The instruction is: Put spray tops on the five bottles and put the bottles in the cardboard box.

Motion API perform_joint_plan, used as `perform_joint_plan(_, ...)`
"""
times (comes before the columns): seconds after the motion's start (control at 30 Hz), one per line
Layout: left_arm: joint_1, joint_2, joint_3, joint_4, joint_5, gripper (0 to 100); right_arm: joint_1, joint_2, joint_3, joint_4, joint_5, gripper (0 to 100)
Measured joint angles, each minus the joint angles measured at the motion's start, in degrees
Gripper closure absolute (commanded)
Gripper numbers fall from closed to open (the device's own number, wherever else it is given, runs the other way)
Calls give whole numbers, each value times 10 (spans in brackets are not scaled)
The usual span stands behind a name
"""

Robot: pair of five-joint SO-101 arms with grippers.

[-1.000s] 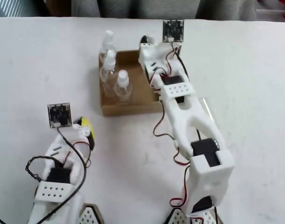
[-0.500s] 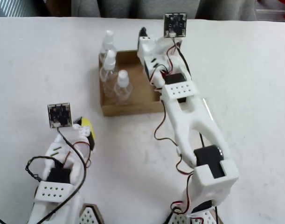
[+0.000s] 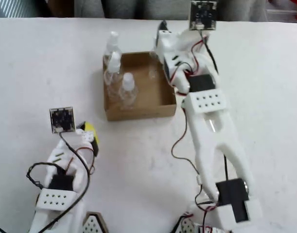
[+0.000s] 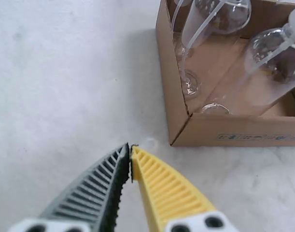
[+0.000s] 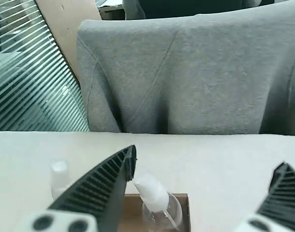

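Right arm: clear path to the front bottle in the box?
Probably not. The right gripper is open at the cardboard box's far right side, and another bottle stands between it and the front bottle.

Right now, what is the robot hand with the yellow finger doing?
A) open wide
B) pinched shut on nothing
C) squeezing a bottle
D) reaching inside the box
B: the left gripper has its yellow and black halves pressed together with nothing between them, over the table just outside the cardboard box.
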Motion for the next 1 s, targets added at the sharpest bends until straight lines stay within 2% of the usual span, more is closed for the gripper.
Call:
perform_joint_plan(0.27, 0, 0, 0, 0, 0, 976, 70, -116, 0, 226, 0, 611)
perform_joint_plan(0.53, 0, 0, 0, 0, 0, 976, 164, -159, 0, 439, 3, 611)
perform_joint_plan(0.7, 0, 0, 0, 0, 0, 976, 223, -162, 47, 535, 111, 611)
perform_joint_plan(0.83, 0, 0, 0, 0, 0, 976, 244, -163, 126, 541, 194, 611)
perform_joint_plan(1.0, 0, 0, 0, 0, 0, 976, 243, -162, 171, 534, 258, 611)
